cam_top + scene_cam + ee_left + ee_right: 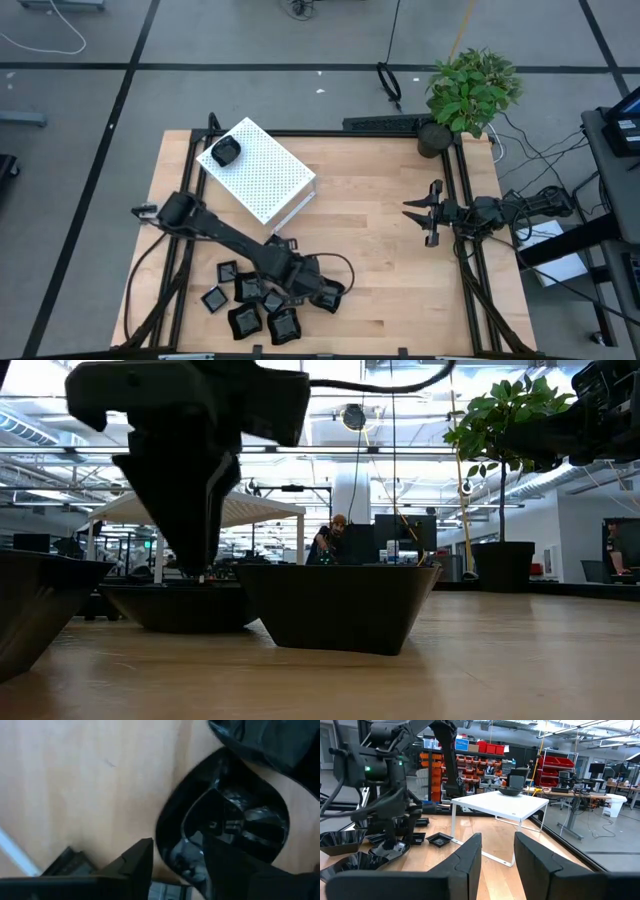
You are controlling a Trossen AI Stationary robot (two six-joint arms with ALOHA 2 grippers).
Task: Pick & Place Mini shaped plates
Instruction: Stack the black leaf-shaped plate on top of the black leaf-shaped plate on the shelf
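Several tiny glossy black mini plates (245, 300) lie clustered near the table's near edge, and one more (225, 152) sits on top of the white perforated box (258, 170). My left gripper (325, 293) is down over a round-rimmed plate (235, 820) at the right of the cluster. It is open, with one finger (135, 865) outside the rim and the other (235, 870) inside the bowl. In the low view it descends into the plate (180, 608) behind a nearer one (340, 608). My right gripper (425, 212) waits open, raised at the table's right side. My left gripper comes from above, pointing down, and straddles the plate's rim (167, 845), one finger inside and one outside. The plate rests flat on the table. Whether either finger touches the rim or the floor of the plate, I cannot tell.
The box stands on thin legs at the far left of the table (380, 260), with another small plate (440, 840) near its foot. A potted plant (470, 90) stands at the far right corner. Bare wood lies between the two arms. People show in the room beyond.
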